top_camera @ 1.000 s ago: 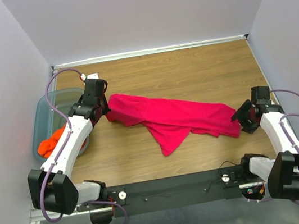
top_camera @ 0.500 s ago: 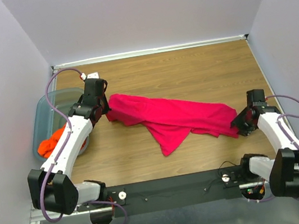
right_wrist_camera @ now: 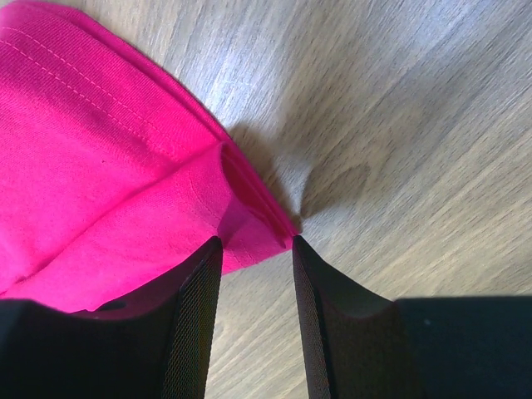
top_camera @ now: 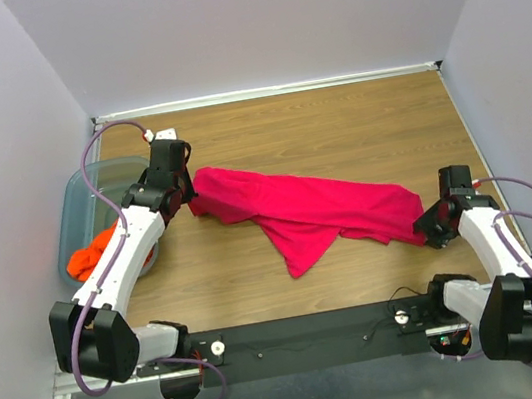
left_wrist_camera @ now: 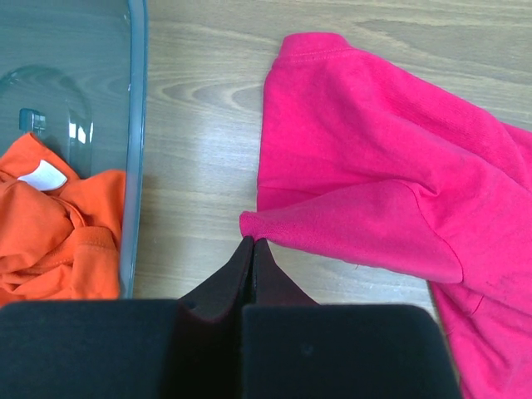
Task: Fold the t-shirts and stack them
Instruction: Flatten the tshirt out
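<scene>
**Right arm draws back toward its base, hand settling over the shirt's corner**

Since a second ago, the right arm has pulled nearer along the right edge of the surface (top_camera: 336, 128), and its right hand (top_camera: 431, 230) now sits lower against the right tip of the pink shirt (top_camera: 308, 208). The left arm has not shifted.

In the right wrist view, the right hand (right_wrist_camera: 256, 241) has its fingers apart, one on each side of a folded corner of the shirt's hem (right_wrist_camera: 100, 150). The cloth lies between them without being squeezed, and bare wood shows past the tips.

The left hand (left_wrist_camera: 252, 243) has its fingers pressed together on a peak of sleeve cloth drawn up to their tips. From there the pink shirt (left_wrist_camera: 374, 166) spreads away to the right.

The pink shirt lies rumpled in a long band across the middle of the surface, stretching between the two hands. The orange shirt (top_camera: 93, 255) is bunched inside the bin (top_camera: 78, 194) at the left edge, beside the left hand (top_camera: 177, 198).
</scene>
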Action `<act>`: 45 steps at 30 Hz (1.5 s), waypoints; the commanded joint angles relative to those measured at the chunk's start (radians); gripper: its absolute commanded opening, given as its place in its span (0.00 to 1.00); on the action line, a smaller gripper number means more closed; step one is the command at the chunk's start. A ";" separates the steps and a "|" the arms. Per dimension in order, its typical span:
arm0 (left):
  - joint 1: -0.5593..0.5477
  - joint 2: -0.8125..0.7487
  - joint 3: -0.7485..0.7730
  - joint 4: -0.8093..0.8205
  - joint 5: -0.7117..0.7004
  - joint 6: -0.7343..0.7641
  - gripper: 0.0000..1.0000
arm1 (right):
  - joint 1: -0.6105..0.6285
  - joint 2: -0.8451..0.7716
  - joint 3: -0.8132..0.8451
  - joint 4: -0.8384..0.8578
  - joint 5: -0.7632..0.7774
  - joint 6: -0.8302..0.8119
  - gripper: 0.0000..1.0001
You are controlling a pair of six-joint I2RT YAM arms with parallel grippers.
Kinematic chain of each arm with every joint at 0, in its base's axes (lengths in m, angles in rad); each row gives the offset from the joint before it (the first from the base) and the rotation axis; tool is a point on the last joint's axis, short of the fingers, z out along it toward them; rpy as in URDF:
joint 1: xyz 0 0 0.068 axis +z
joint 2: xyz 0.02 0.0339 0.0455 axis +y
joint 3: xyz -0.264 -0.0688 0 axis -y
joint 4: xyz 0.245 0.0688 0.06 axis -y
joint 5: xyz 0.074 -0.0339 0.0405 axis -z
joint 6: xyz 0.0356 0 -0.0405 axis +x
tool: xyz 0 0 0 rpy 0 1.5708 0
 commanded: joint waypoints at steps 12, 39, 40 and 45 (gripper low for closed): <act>0.008 -0.019 0.027 0.023 0.025 0.021 0.00 | 0.004 0.023 -0.015 0.053 0.028 0.034 0.45; 0.055 0.016 0.122 0.024 0.043 0.041 0.00 | 0.004 0.049 0.335 0.067 0.071 -0.061 0.01; 0.060 0.024 0.153 0.021 0.051 0.041 0.00 | 0.004 0.069 0.378 0.079 0.071 -0.076 0.01; 0.063 0.053 0.186 0.030 0.071 0.041 0.00 | 0.004 0.128 0.432 0.087 -0.005 -0.136 0.01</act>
